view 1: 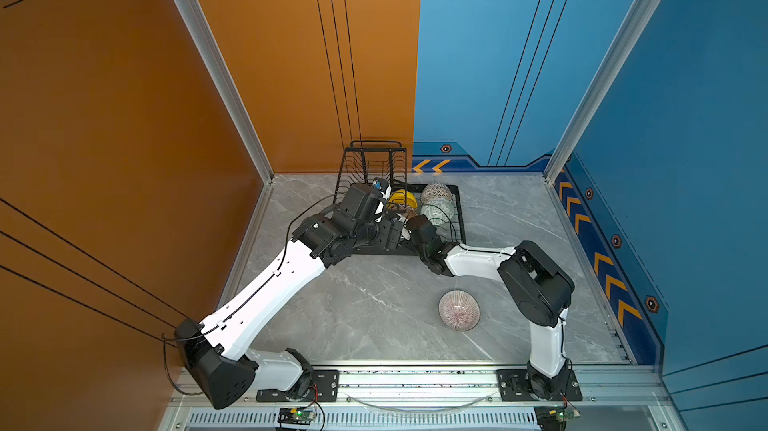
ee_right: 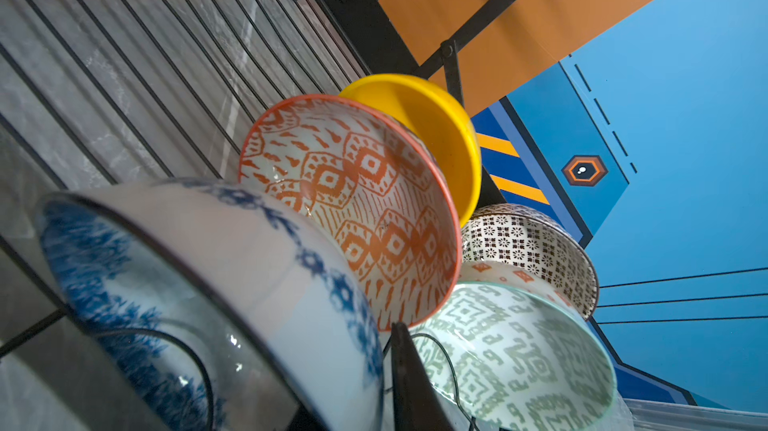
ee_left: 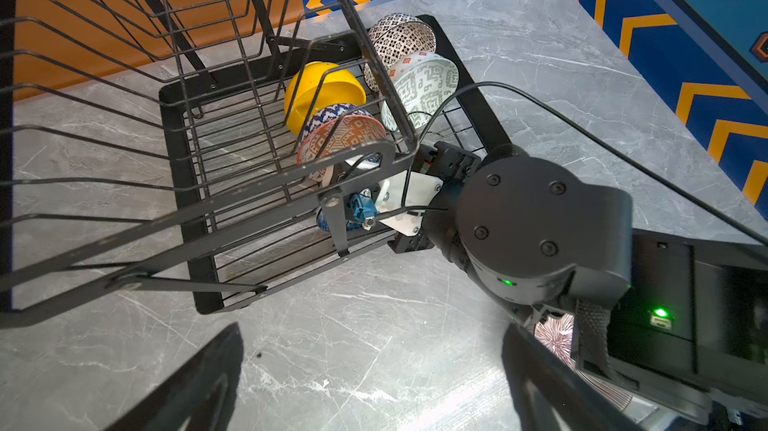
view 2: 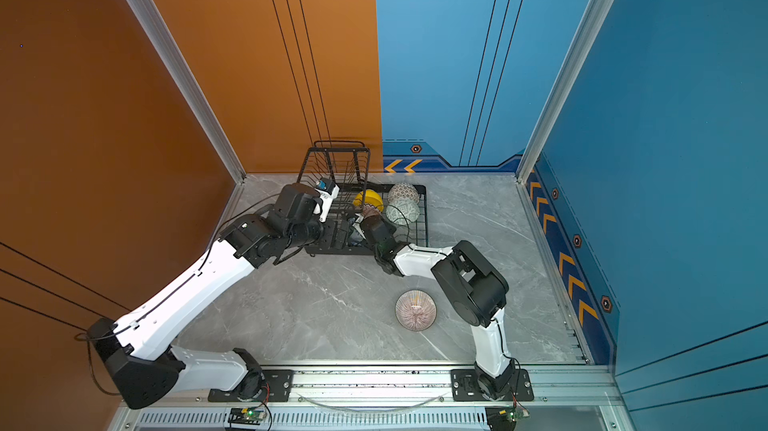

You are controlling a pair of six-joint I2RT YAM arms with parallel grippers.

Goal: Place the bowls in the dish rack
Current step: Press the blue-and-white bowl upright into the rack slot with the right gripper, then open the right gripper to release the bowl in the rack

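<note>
Marbled tabletop (view 1: 374, 304) beneath dish rack (view 1: 374, 167)

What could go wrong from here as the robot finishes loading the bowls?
The blue-white bowl stands tilted on edge beside the orange bowl; it may topple if nudged. A cable from the right arm loops beside the pale green bowl and could snag it. The pink bowl lies near that arm's elbow, which might knock it.
</note>
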